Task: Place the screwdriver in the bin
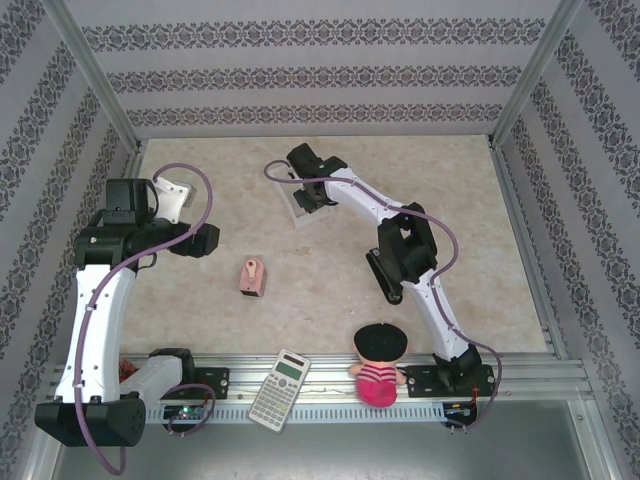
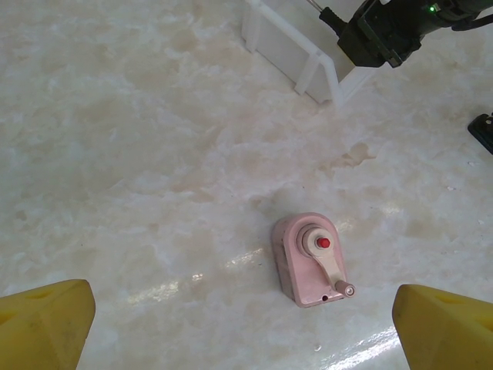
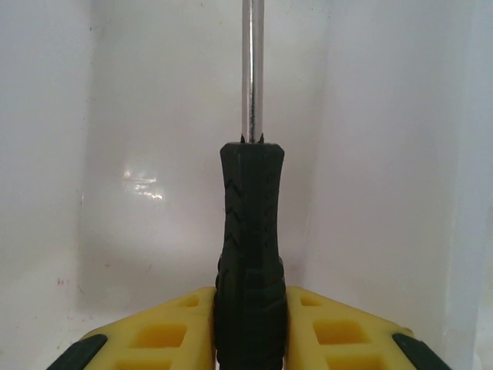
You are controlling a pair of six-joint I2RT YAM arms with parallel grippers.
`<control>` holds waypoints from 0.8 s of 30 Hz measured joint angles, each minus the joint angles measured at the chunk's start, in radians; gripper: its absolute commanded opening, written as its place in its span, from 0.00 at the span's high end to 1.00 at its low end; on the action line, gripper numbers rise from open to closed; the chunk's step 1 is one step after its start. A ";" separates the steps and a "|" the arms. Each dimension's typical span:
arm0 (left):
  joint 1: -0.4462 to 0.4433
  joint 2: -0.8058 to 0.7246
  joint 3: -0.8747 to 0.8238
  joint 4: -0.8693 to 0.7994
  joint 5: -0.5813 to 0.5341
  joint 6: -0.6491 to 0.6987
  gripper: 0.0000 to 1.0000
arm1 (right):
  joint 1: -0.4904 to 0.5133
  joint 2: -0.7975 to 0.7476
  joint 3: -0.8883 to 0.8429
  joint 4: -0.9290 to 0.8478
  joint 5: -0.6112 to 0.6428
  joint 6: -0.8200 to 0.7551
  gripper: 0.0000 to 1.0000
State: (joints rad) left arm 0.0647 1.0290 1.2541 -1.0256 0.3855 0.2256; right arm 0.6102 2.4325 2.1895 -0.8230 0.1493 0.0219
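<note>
While the right tool (image 3: pixel 250 327) pinches the ribbed black handle of the small thin screwdriver (image 3: pixel 250 223) between its yellow fingers (image 3: pixel 162 335), the slim metal shaft points ahead over the white floor of the low-walled translucent plastic bin (image 3: pixel 146 116). From the top camera, this tool (image 1: pixel 308 193) sits at the bin (image 1: pixel 296 214) near the middle of the pale marbled bench (image 1: pixel 460 260). The carrying part looks almost finished: the screwdriver is inside or just above the bin, though I cannot tell if it touches the floor. Releasing it and pulling clear remain. The left tool (image 2: pixel 246 331) hangs spread wide and holding nothing over a small pink plastic gadget with a crank (image 2: pixel 312 258), well apart from the bin.
</note>
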 measured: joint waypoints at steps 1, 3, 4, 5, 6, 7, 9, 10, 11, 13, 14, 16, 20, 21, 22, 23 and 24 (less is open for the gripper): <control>0.000 0.001 0.000 0.000 0.000 0.000 0.01 | 0.000 0.003 0.003 -0.001 0.000 0.000 0.74; 0.000 0.003 0.000 0.000 0.000 0.000 0.01 | 0.000 0.009 0.005 -0.001 -0.001 0.000 0.73; 0.000 0.004 0.000 0.000 0.000 0.000 0.01 | 0.000 0.011 0.005 -0.002 -0.003 0.000 0.73; 0.000 0.005 0.000 0.000 0.000 0.000 0.01 | 0.000 0.014 0.005 -0.005 -0.005 0.000 0.72; 0.000 0.006 0.000 0.000 0.000 0.000 0.01 | 0.000 0.017 0.005 -0.007 -0.006 0.000 0.72; 0.000 0.006 0.000 0.000 0.000 0.000 0.01 | 0.000 0.019 0.005 -0.009 -0.008 0.000 0.71; 0.000 0.008 0.000 0.000 0.000 0.000 0.01 | 0.000 0.019 0.005 -0.012 -0.008 0.000 0.70; 0.000 0.010 0.000 0.000 0.000 0.000 0.01 | 0.000 0.019 0.005 -0.012 -0.008 0.000 0.69; 0.000 0.010 0.000 0.000 0.000 0.000 0.01 | 0.000 0.019 0.005 -0.012 -0.008 0.000 0.69; 0.000 0.011 0.000 0.000 0.000 0.000 0.01 | 0.000 0.019 0.005 -0.012 -0.008 0.000 0.68; 0.000 0.012 0.001 0.000 0.000 0.000 0.01 | 0.000 0.019 0.005 -0.012 -0.008 0.000 0.67; 0.000 0.012 0.001 0.000 0.000 0.000 0.01 | 0.000 0.019 0.005 -0.012 -0.008 0.000 0.67; 0.000 0.012 0.001 0.000 0.000 0.000 0.01 | 0.000 0.019 0.005 -0.012 -0.008 0.000 0.66; 0.000 0.012 0.001 0.000 0.000 0.000 0.01 | 0.000 0.019 0.006 -0.012 -0.008 0.000 0.66; 0.000 0.012 0.001 0.000 0.000 0.000 0.01 | 0.000 0.019 0.006 -0.012 -0.008 0.000 0.66; 0.000 0.012 0.001 0.000 0.000 0.000 0.01 | 0.000 0.019 0.006 -0.012 -0.007 0.000 0.65; 0.000 0.012 0.001 0.000 0.000 0.000 0.01 | 0.000 0.019 0.006 -0.012 -0.007 0.000 0.65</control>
State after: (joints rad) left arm 0.0647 1.0409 1.2552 -1.0260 0.3859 0.2253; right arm 0.6106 2.4519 2.1956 -0.8352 0.1421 0.0219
